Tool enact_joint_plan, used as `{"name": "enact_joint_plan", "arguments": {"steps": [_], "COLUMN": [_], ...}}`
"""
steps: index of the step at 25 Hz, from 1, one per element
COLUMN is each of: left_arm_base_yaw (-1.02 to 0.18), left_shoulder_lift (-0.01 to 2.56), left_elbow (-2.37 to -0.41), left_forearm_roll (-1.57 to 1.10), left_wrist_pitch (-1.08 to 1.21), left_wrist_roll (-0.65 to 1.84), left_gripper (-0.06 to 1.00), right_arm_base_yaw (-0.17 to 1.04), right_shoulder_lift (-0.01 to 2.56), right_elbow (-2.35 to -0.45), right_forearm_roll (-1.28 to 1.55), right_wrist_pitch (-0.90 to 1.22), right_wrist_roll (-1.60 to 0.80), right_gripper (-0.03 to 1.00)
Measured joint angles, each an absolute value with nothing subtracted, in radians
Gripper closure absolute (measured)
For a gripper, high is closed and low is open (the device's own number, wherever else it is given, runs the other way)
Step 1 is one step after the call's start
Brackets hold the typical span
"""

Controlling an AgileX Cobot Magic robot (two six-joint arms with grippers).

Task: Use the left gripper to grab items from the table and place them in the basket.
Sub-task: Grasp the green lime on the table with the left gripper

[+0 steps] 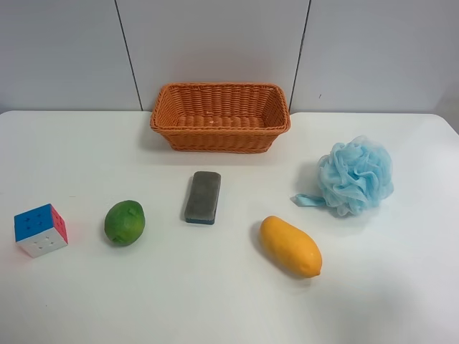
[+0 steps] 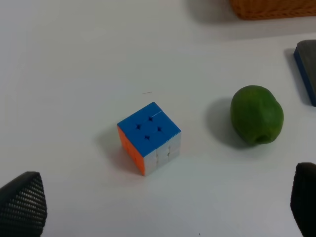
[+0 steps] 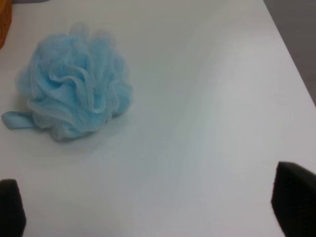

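The orange-brown wicker basket (image 1: 220, 117) stands at the back middle of the white table (image 1: 215, 301) and holds nothing I can see. In front of it lie the puzzle cube (image 1: 40, 229), the green lime (image 1: 125, 222), the grey block with blue base (image 1: 203, 196), the yellow-orange mango (image 1: 290, 246) and the light blue pouf (image 1: 355, 175). No arm shows in the exterior high view. My left gripper (image 2: 163, 205) is open and empty, above the table short of the cube (image 2: 148, 136), with the lime (image 2: 256, 114) beside the cube. My right gripper (image 3: 153, 207) is open and empty, short of the pouf (image 3: 74, 98).
A grey panelled wall (image 1: 215, 43) rises behind the table. The left wrist view shows an edge of the block (image 2: 306, 69) and of the basket (image 2: 271, 7). The right wrist view shows the table's edge (image 3: 291, 54) past the pouf.
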State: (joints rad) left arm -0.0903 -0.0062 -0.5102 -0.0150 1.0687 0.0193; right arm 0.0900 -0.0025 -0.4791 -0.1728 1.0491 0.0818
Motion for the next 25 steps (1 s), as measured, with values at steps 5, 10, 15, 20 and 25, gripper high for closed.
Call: {"name": "enact_joint_plan", "arguments": {"steps": [5,10,15,20,25], "left_arm_base_yaw": [-0.090,-0.090,-0.090,-0.090,-0.090], "left_shoulder_lift": [-0.006,-0.006,-0.006,0.002,0.173], "left_elbow": [-0.510,-0.510,-0.510,-0.512,-0.599], "left_forearm_roll": [-0.015,-0.015,-0.015,-0.009,-0.009], "left_wrist_pitch": [1.069,1.069,1.069,1.068,1.068], "left_wrist_roll": [0.019,0.019,0.019,0.012,-0.013], "left_gripper": [-0.05,-0.05,-0.05,-0.05,-0.05], "right_arm_base_yaw": [0.090,0.090,0.090,0.090,0.090], "right_shoulder_lift": [-0.003,-0.003,-0.003,-0.003,-0.003], "right_elbow": [-0.479,-0.479,-0.479,-0.479,-0.479], "right_forearm_roll": [-0.173,-0.173,-0.173,-0.173,-0.173], "right_wrist_pitch": [1.049,1.049,1.049,1.049,1.049], "right_wrist_roll": [0.082,0.082,0.082,0.082,0.082], "right_gripper": [-0.02,-0.02,-0.02,-0.02,-0.02]}}
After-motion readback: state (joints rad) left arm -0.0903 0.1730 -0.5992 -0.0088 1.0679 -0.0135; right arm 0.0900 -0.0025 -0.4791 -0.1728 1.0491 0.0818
